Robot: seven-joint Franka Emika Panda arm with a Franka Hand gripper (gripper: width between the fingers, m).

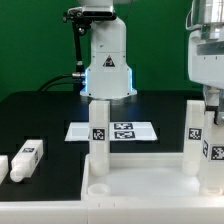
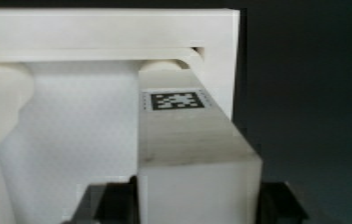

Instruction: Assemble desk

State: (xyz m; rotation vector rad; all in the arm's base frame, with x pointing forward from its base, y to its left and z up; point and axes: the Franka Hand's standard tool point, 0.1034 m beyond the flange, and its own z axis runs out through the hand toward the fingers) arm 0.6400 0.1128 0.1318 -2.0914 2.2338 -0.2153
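The white desk tabletop lies at the front with its rim up. Two white tagged legs stand upright in it, one at the exterior view's left and one to the right. My gripper comes down at the far right and is shut on a third leg, which stands upright at the tabletop's right corner. In the wrist view the held leg runs from my black fingers to the tabletop rim, its tag facing the camera. Another leg stands beside it.
A loose tagged leg lies on the black table at the exterior view's left, with another white part at the edge. The marker board lies flat behind the tabletop. The white robot base with a blue light stands at the back.
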